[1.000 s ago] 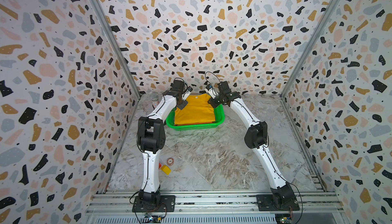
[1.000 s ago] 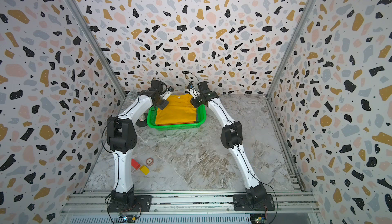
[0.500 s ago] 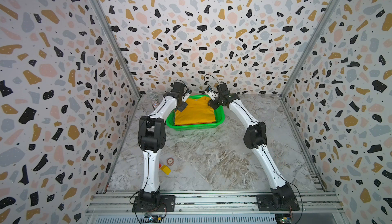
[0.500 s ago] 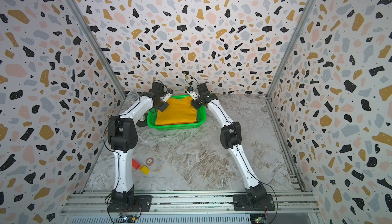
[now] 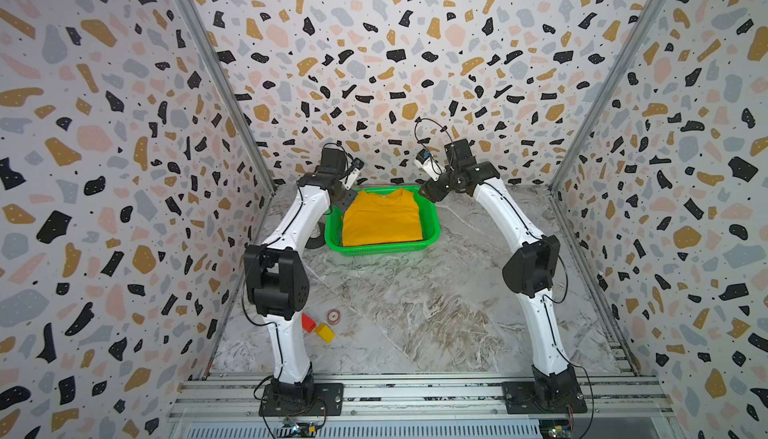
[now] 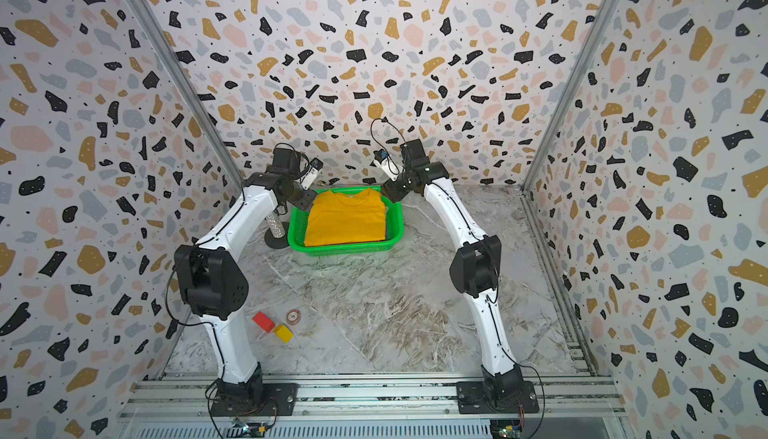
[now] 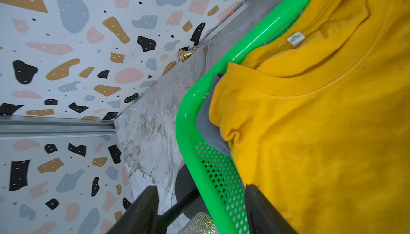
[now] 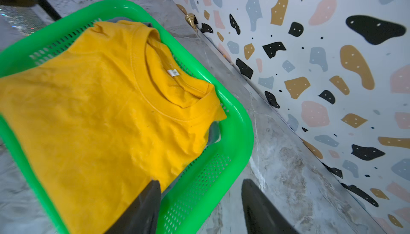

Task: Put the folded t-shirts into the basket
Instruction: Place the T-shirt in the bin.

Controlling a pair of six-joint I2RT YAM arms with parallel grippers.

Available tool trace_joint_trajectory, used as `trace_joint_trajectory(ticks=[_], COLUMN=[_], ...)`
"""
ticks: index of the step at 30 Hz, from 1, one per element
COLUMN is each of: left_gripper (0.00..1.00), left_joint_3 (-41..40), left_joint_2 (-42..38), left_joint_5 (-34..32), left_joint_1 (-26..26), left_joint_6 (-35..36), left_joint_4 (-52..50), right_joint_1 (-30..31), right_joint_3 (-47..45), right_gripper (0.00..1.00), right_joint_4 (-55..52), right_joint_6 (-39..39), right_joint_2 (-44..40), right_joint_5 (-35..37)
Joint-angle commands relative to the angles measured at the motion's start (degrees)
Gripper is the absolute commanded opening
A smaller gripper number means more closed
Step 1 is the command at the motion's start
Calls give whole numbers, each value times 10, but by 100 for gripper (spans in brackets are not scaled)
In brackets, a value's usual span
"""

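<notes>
Left gripper [image 7: 200, 190]: jaws apart, raised above the basket's left side, holding nothing. Basket [image 5: 374, 249], green: stood at the back of the worktop [image 5: 415, 312], between the arms. Yellow t-shirt [image 5: 380, 218]: lay folded on top inside it, the edge of a grey t-shirt [image 7: 206, 128] showing beneath. Right gripper [image 8: 200, 182]: jaws apart, empty, raised above the basket's right side.
</notes>
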Motion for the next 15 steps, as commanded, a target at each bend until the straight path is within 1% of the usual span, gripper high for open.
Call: trace_joint_trajectory(ticks=[1,3,7,10,15], left_gripper=[65,65,65,65,65], left_joint_3=[-33,-40,-59,-72,-111], left_joint_2=[1,8,25,34,41], left_joint_5=[93,123,137,138,106], left_joint_1=[3,3,2,-1,-7], left_joint_6=[-18,-22,-30,-33,-30], left_joint_4=[-38,-50,-49,-48,-31], right_joint_1=[5,6,10,14,22], right_joint_3=[-62,-92,-126,-135,-150], right_gripper=[63,63,61,57,53], right_joint_4=[-21,-22,-20,-22,-23], right_joint_6=[1,22,67,80,84], right_joint_2=[-38,-48,-40,-22,6], right_joint_5=[-75,-104,-143,-145,-117])
